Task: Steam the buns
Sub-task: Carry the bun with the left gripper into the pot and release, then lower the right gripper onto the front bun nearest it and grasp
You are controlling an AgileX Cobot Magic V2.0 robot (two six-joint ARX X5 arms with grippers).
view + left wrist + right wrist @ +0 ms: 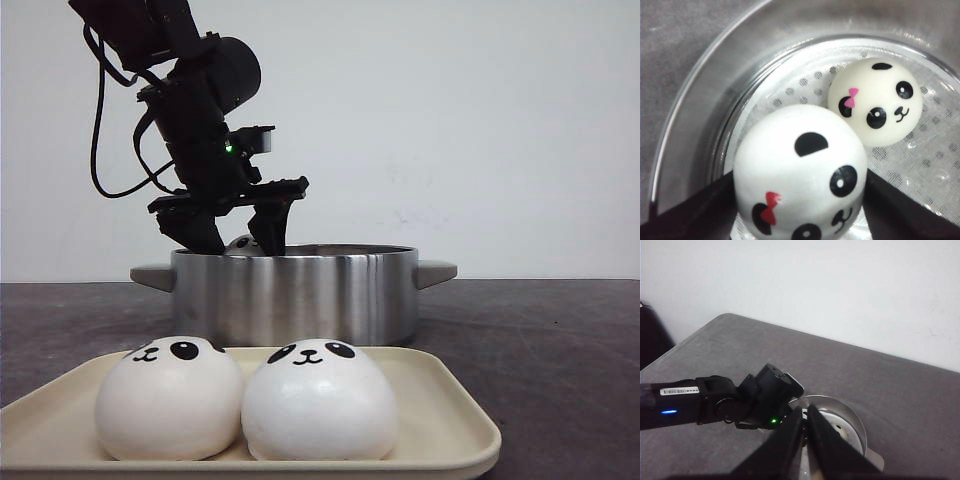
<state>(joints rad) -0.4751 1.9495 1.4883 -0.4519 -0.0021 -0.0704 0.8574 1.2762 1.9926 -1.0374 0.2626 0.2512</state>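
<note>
left arm: reaching down into the pot (295,290), green LED lit on the wrist
left fingers (236,232): grasping a bun (800,175), one dark finger (695,210) on each side of it, tips below the pot rim
held bun: panda face, red bow, over the perforated steamer plate (935,150)
second bun (876,100): sits on the steamer plate at about 1 o'clock from the held one, close by, pink bow
tray buns: two on the beige tray (455,425) at 6 o'clock from the pot, left bun (170,400) and right bun (320,405) touching side by side
right fingers (805,437): clenched, nothing between them, up in the air above the pot
tabletop (540,340): dark grey, carries pot and tray
</note>
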